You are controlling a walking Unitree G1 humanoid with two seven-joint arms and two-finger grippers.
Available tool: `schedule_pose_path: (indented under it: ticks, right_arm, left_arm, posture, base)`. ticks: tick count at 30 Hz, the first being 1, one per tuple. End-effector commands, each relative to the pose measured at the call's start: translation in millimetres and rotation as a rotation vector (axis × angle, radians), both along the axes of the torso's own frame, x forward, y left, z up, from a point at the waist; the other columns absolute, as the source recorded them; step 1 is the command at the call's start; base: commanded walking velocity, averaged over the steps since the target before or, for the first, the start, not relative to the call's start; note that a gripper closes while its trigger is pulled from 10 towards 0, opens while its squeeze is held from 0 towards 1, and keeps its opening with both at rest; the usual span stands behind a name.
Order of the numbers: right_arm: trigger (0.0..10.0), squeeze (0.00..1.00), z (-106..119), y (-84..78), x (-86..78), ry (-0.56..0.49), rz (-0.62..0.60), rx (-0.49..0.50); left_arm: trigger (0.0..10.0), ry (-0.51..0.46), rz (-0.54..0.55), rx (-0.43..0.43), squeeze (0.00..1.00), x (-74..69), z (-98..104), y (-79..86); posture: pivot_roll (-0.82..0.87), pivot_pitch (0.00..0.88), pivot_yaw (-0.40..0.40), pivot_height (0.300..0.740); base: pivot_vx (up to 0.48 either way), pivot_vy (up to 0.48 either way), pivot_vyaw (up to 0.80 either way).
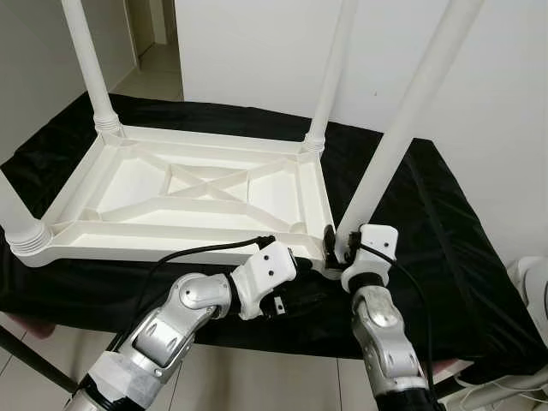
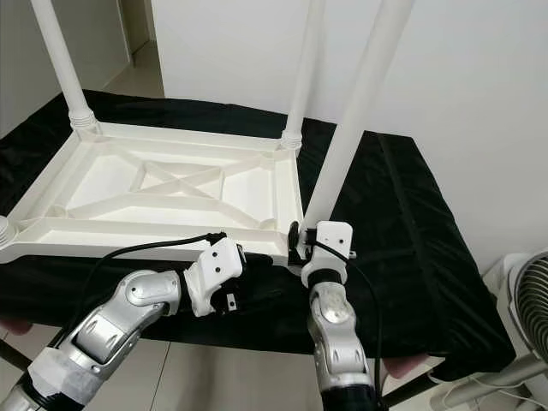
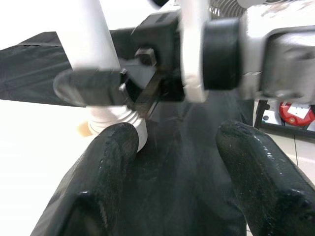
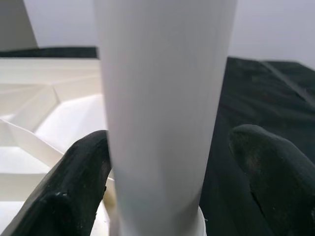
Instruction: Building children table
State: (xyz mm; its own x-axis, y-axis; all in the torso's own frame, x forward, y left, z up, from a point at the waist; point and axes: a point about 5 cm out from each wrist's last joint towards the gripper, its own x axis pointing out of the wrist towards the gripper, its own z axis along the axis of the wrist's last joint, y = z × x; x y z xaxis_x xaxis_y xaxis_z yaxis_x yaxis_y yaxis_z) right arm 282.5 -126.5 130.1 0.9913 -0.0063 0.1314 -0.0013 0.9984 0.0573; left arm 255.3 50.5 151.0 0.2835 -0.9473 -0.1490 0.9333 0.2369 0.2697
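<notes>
A white plastic children's table [image 1: 171, 244] lies upside down on a black cloth. My right gripper [image 1: 336, 244] is open around the base of the near right leg [image 1: 411, 111], which leans a little to the right. In the right wrist view its fingers [image 4: 74, 187] sit on either side of that leg [image 4: 165, 98], with a gap at the right finger. My left gripper [image 3: 172, 142] is open and holds nothing. It hovers low over the cloth by the table's near edge [image 1: 304, 287], pointing at the leg's ribbed collar [image 3: 115, 120].
Two far legs [image 1: 86, 60] [image 1: 330, 77] and the near left leg [image 1: 17, 218] stand upright in their corners. The black cloth [image 1: 454, 257] ends close in front of me. A white fan [image 2: 527, 300] stands on the floor at the right, and a white wall is behind.
</notes>
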Motion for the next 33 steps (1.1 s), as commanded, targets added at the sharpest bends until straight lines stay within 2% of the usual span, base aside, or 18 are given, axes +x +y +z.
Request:
schedule_pose_path:
  ticks: [1,2,4,5,7,8,9,12,13,19,20,28,32,33]
  right_arm:
    - [10.0,1.00,4.1,1.1,-8.6,-0.026,0.010,0.028]
    - [10.0,0.00,5.7,-0.6,-16.1,-0.039,0.034,0.023]
    - [10.0,0.00,5.7,-0.6,-16.1,-0.039,0.034,0.023]
    - [10.0,0.00,5.9,-3.5,-24.8,-0.049,0.059,0.006]
    - [10.0,0.00,5.9,-3.5,-24.8,-0.049,0.059,0.006]
    - [10.0,0.00,5.3,-6.7,-33.3,-0.061,0.087,-0.017]
    - [2.7,0.00,1.6,-10.8,-42.5,-0.051,0.110,-0.024]
    - [2.7,0.00,-1.0,-13.6,-48.2,-0.043,0.122,-0.028]
    - [0.0,0.00,-2.5,-13.8,-52.7,-0.033,0.144,-0.029]
    - [0.0,0.00,-5.5,-9.9,-60.6,-0.007,0.201,-0.035]
    - [10.0,0.00,-5.8,-10.0,-61.6,-0.004,0.210,-0.035]
    - [10.0,0.00,-4.3,-2.0,-57.7,0.011,0.314,-0.053]
    - [10.0,0.00,-3.9,3.2,-50.8,0.021,0.377,-0.026]
    - [10.0,0.00,-3.8,4.4,-46.4,0.025,0.395,0.005]
  left_arm:
    - [10.0,-0.010,-0.009,0.004,0.00,-0.9,1.0,0.1]
    - [10.0,-0.012,-0.008,0.003,0.00,-1.0,1.3,0.7]
    - [10.0,-0.012,-0.008,0.003,0.00,-1.0,1.3,0.7]
    - [10.0,-0.012,-0.006,0.003,0.00,-1.2,1.5,1.4]
    - [10.0,-0.012,-0.006,0.003,0.00,-1.2,1.5,1.4]
    - [10.0,-0.013,-0.005,0.003,0.00,-1.2,1.9,2.4]
    - [10.0,-0.015,0.003,-0.005,0.00,-0.1,3.2,3.9]
    - [10.0,-0.016,0.008,-0.010,0.00,0.8,4.2,4.9]
    - [10.0,-0.019,0.019,-0.022,0.00,2.7,6.8,5.8]
    - [10.0,-0.031,0.032,-0.030,0.00,6.7,11.5,8.6]
    - [10.0,-0.031,0.033,-0.028,0.00,6.6,11.0,8.8]
    - [10.0,-0.034,0.045,-0.031,0.00,7.8,11.3,9.4]
    - [10.0,-0.034,0.053,-0.034,0.00,10.3,12.3,10.8]
    - [10.0,-0.038,0.059,-0.033,0.00,12.0,12.9,11.9]
  posture:
    - [-0.07,0.000,-0.095,0.740]
    - [-0.08,0.000,-0.094,0.740]
    - [-0.08,0.000,-0.094,0.740]
    - [-0.08,0.000,-0.093,0.740]
    - [-0.08,0.000,-0.093,0.740]
    - [-0.08,0.000,-0.091,0.740]
    - [-0.09,0.000,-0.089,0.740]
    - [-0.09,0.000,-0.089,0.740]
    - [-0.09,0.000,-0.087,0.740]
    - [-0.09,0.000,-0.085,0.740]
    - [-0.09,0.000,-0.084,0.740]
    - [-0.09,0.000,-0.079,0.740]
    - [-0.09,0.000,-0.080,0.740]
    - [-0.09,0.000,-0.084,0.740]
  base:
    - [0.000,0.000,0.00]
    - [0.000,0.000,0.00]
    - [0.000,0.000,0.00]
    - [0.000,0.000,0.00]
    - [0.000,0.000,0.00]
    - [0.000,0.000,0.00]
    - [0.000,0.000,0.00]
    - [0.000,0.000,0.00]
    - [0.000,0.000,0.00]
    - [0.000,0.000,0.00]
    - [0.000,0.000,0.00]
    - [0.000,0.000,0.00]
    - [0.000,0.000,0.00]
    - [0.000,0.000,0.00]
